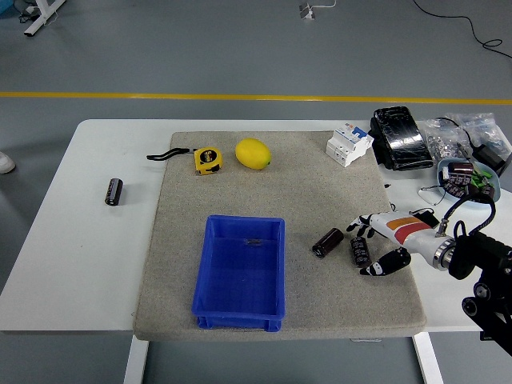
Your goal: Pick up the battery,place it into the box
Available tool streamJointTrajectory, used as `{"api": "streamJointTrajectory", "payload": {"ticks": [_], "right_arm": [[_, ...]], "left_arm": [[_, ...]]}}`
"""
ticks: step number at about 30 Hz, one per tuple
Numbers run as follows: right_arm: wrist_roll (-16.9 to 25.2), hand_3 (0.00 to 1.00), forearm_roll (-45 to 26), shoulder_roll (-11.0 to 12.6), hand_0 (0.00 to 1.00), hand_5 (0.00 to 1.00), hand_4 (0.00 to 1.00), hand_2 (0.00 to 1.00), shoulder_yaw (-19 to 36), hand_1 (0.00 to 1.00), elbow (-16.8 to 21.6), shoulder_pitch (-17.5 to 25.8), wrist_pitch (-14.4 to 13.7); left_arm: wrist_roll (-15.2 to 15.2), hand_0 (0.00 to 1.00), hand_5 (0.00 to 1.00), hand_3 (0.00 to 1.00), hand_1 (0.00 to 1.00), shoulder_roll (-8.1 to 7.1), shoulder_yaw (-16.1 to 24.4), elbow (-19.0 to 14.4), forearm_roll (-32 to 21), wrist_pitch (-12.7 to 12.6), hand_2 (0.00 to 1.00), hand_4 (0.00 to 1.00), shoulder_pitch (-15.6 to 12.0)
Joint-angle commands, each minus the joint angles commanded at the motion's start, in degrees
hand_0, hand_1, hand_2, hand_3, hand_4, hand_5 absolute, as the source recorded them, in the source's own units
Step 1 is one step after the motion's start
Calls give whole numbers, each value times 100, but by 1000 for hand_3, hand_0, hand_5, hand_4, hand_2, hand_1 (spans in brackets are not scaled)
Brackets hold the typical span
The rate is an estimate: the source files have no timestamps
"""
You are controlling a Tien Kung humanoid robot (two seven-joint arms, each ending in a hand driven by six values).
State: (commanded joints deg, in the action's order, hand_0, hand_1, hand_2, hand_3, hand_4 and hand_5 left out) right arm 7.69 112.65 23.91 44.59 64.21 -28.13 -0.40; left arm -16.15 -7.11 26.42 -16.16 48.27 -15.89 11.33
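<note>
right hand [382,240], fingers spread wide, brackets a dark cylindrical battery [359,250] on the coarse felt mat [272,184], right of my blue plastic box [240,272].

Single high head view, facing forward and down over white table [96,240].

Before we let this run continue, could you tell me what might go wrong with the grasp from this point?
1. The right hand is open around one battery, and a second battery lies close beside it; closing fingers might knock the second away.
2. Both are cylinders lying on the mat, so a glancing touch may roll the target out of the grasp.
3. The blue box has raised walls; a low carry might clip its rim.
</note>
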Motion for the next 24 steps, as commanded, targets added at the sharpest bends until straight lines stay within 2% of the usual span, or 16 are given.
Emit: {"api": "streamJointTrajectory", "payload": {"ticks": [1,2,7,8,13,14,24], "right_arm": [[7,717,-10,-1,624,157,992,619,2,574,0,3,-15],[11,645,-16,-3,591,127,921,558,4,539,-2,4,-22],[18,645,-45,-17,591,127,921,558,-6,539,-27,9,-52],[20,587,-55,-22,541,89,855,525,-13,503,-33,10,-63],[5,587,-67,-50,541,89,855,525,-43,503,-58,14,-82],[4,564,-68,-53,511,69,810,511,-47,486,-62,15,-83],[-21,544,-71,-84,492,52,785,499,-61,465,-61,34,-104]], "left_arm": [[-2,615,669,620,573,-1,6,0,11,3,633,628,3],[-4,614,668,620,573,-4,9,-1,18,6,633,628,5],[-14,614,668,620,573,-5,19,-4,45,8,633,628,16],[-11,614,668,620,571,-6,13,-5,31,5,632,628,15],[-17,614,668,620,571,-4,20,-7,49,12,632,628,15],[-16,614,668,620,571,-5,20,-7,46,12,632,628,14],[-29,614,667,621,570,-5,52,-8,96,30,631,627,13]]}}
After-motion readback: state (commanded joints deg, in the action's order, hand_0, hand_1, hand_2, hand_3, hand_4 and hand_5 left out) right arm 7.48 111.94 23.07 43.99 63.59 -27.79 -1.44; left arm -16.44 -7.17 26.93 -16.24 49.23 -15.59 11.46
